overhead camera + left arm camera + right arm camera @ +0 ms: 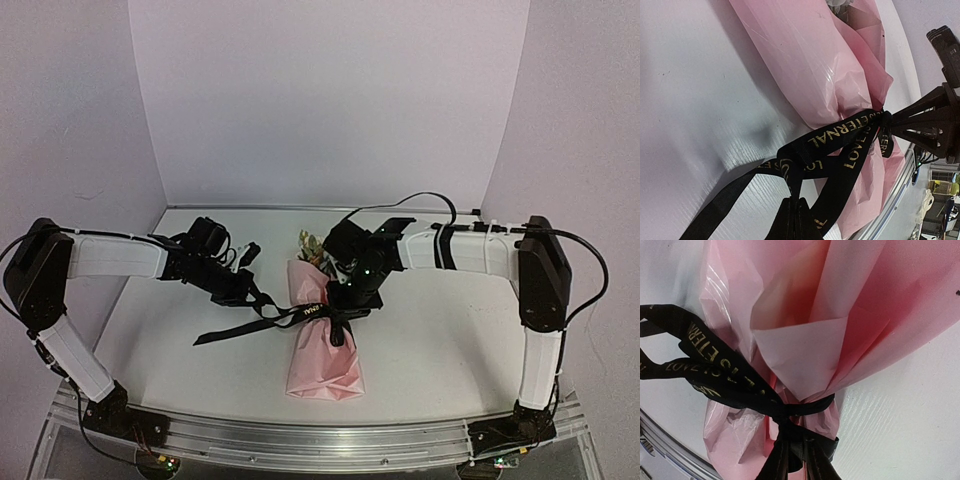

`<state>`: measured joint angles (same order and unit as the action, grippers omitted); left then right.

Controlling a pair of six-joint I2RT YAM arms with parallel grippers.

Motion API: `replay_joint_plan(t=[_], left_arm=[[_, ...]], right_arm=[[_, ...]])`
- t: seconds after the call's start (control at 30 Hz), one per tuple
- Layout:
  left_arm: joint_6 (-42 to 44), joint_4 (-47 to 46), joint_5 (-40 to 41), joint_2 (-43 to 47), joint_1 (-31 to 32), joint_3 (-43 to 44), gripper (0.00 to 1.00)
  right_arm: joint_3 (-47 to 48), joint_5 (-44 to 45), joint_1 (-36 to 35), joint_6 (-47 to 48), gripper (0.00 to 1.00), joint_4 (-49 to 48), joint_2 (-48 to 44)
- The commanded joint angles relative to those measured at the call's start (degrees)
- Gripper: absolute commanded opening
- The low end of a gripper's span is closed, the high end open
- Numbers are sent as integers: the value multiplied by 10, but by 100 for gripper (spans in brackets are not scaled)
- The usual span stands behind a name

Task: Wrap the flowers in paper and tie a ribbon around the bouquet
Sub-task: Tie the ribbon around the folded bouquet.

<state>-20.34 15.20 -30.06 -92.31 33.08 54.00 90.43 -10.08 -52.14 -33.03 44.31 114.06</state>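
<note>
The wrapping looks done: the thin pale pink paper forms a cone around the small bunch of cream flowers, and this bouquet lies on the white table between my arms. The long black satin ribbon with gold lettering is cinched round its waist in a knot. My left jaws are clamped on a ribbon tail; my right jaws pinch the ribbon just beside the knot. I judge only tightening and release remain.

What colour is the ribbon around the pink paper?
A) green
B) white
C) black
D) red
C: the ribbon pulled tight round the pink paper is black, with gold letters on it.
</note>
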Motion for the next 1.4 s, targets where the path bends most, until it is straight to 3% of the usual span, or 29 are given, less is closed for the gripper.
replay_joint_plan(t=[0.0, 1.0, 1.37], left_arm=[[12, 6, -9, 12, 2, 17, 0], [10, 4, -9, 7, 2, 17, 0], [5, -2, 2, 9, 1, 11, 0]], right_arm=[[4, 14, 3, -5, 13, 0, -9], [-10, -5, 1, -27, 10, -3, 0], [-6, -10, -2, -29, 3, -3, 1]])
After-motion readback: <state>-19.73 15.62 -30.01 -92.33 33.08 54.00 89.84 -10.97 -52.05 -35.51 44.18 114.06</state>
